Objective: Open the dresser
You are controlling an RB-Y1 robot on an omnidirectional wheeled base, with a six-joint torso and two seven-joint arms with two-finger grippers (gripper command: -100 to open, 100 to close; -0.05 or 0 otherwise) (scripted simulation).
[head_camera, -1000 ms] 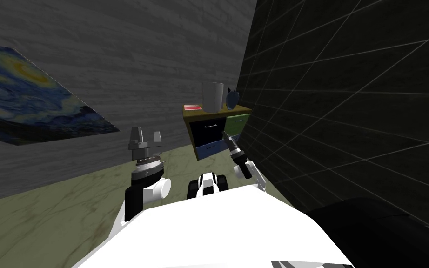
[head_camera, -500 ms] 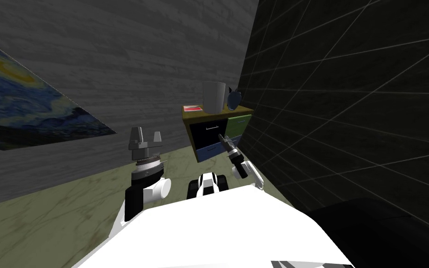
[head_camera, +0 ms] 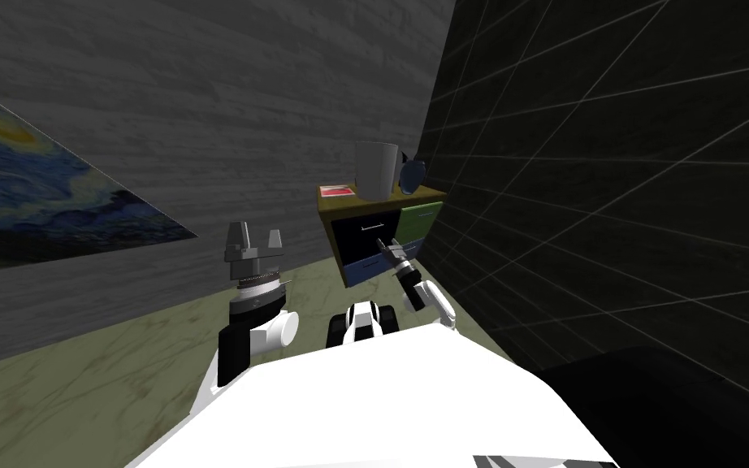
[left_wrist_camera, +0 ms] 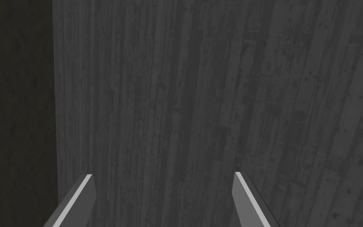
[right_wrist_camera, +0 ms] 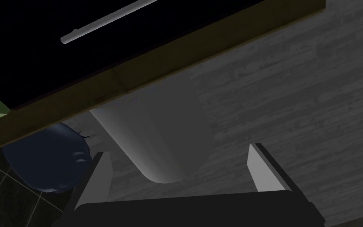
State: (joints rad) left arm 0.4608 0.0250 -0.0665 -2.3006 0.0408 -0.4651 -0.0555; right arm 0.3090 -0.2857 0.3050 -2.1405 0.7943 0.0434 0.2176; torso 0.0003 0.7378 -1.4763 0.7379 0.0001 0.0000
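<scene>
The small dresser (head_camera: 329, 219) stands in the corner, tan-framed, with a black drawer front (head_camera: 362, 234), a green front (head_camera: 422, 214) and a blue front (head_camera: 365, 264). My right gripper (head_camera: 381, 244) reaches out in front of the black and blue drawers, fingers open. In the right wrist view the black front (right_wrist_camera: 39, 67) with its grey bar handle (right_wrist_camera: 106, 21) lies just beyond the right gripper (right_wrist_camera: 180, 165), apart from the fingers. My left gripper (head_camera: 253, 241) is raised at the left, open (left_wrist_camera: 161, 197), holding nothing.
On the dresser top stand a white cylinder (head_camera: 377, 169), a dark blue round object (head_camera: 411, 175) and a flat red item (head_camera: 336, 191). A dark tiled wall (head_camera: 608, 203) runs close along the right, a grey plank wall (head_camera: 202, 122) behind. Green floor (head_camera: 105, 382) lies at the left.
My right gripper has moved a little left, from before the green front to before the black and blue drawers. The head view has moved slightly closer to the dresser. The left arm is still.
</scene>
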